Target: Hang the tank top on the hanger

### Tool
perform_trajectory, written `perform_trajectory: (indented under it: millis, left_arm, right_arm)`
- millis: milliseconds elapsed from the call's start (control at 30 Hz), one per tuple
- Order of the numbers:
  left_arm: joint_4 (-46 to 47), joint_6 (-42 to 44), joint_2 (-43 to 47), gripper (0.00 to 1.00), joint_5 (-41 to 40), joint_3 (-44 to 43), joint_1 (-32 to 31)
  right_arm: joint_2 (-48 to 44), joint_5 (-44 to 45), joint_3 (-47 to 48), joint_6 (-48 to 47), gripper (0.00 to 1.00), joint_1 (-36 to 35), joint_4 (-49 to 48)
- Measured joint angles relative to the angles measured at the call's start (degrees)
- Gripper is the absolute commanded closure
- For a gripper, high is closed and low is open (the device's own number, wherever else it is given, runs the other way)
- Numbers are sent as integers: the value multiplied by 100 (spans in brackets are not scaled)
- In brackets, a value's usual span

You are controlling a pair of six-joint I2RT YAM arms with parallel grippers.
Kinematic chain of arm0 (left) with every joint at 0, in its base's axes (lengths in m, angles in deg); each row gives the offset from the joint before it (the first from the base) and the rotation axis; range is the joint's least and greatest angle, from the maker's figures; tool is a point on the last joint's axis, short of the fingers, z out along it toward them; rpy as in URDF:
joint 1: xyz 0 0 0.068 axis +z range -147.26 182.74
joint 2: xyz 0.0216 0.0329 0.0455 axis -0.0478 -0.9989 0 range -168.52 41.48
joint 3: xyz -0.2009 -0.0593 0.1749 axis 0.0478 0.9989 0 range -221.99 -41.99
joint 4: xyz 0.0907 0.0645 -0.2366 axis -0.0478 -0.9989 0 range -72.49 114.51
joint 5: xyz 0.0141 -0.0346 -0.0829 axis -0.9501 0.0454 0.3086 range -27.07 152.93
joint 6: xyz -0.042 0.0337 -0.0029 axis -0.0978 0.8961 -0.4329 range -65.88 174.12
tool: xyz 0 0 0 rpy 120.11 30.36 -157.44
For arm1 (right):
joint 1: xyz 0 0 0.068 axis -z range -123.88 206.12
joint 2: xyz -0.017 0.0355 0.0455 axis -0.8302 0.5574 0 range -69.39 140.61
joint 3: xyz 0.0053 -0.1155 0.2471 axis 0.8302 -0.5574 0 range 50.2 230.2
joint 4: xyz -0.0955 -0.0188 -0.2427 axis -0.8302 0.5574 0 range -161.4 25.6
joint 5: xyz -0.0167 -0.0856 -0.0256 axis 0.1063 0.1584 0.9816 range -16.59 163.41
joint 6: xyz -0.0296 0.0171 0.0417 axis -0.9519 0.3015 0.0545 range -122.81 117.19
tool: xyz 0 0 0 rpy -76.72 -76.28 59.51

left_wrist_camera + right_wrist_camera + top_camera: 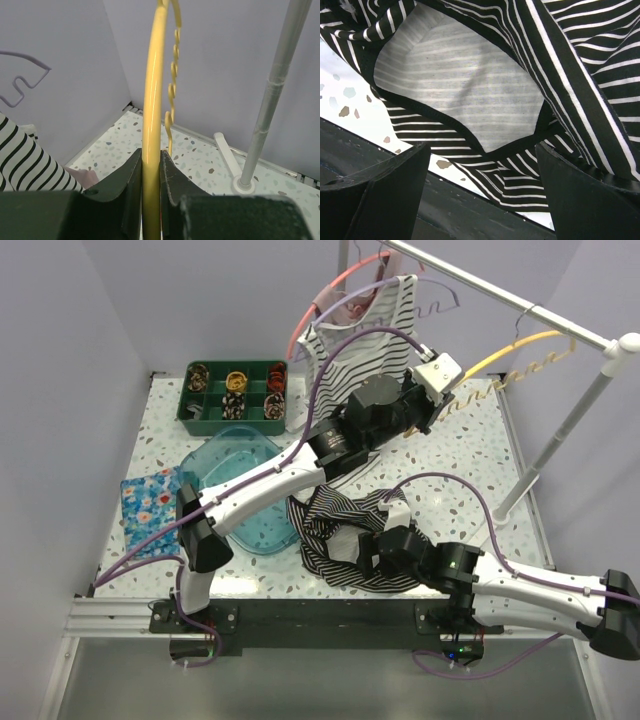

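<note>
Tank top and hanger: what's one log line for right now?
left claw: shut on hanger | right claw: open over tank top | tank top: crumpled on table, not hung

The left arm (270, 475) reaches forward and rightward, its wrist lifted high, and the left tool (151, 165) is clamped on the hanger (154, 75). The right arm (520, 585) lies low, elbow out to the right and forearm running leftward. The right tool (482, 150) points down with its fingers spread wide.
</note>
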Motion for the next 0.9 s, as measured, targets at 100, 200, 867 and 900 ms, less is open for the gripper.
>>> perform_trajectory:
  millis: [100,200,867,900]
  left_arm:
    - [4,4,-2,100,35,0,0]
    - [17,4,0,100,31,-2,0]
    - [616,4,398,100,-684,144,61]
    - [662,4,435,100,-684,184,72]
  right_arm:
    - [0,0,0,17,10,0,2]
    - [-24,0,0,26,10,0,13]
    - [-26,2,0,61,10,0,52]
    - [-24,2,0,61,10,0,55]
